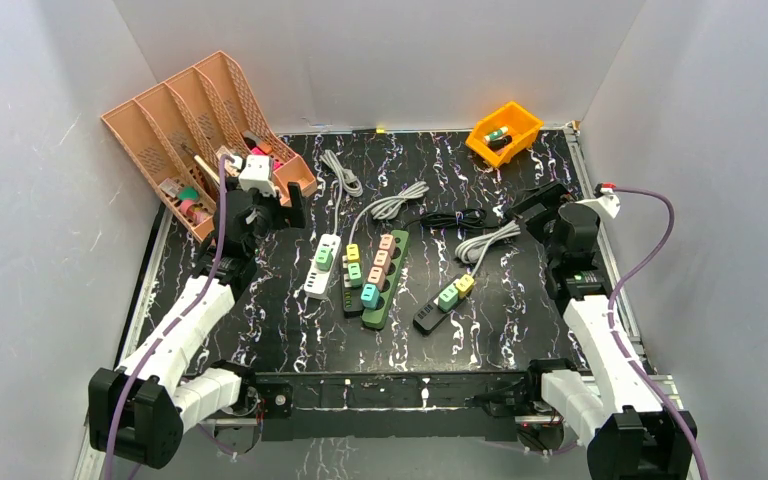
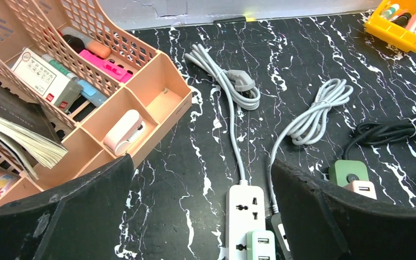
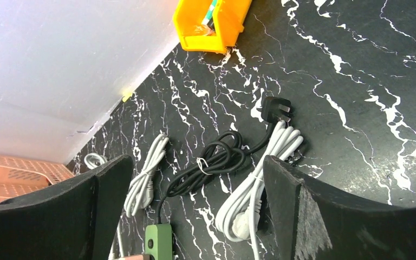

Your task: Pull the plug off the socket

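left gripper [image 2: 203, 162]: released, jaws wide, nothing held; sits behind and left of the green power strip [image 1: 378, 315]. right gripper [image 3: 199, 158]: released, empty; right of that strip, above a black coiled cable [image 3: 216, 157]. pink plugs [image 1: 381, 258] and teal plug [image 1: 369, 293] seated in the green strip. white power strip [image 1: 315, 285], left of it, carries a pale green plug [image 1: 324, 258].

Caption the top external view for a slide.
Left gripper and right gripper, both open, flank power strips bearing plugs on a marbled table; pink organiser and yellow bin behind.
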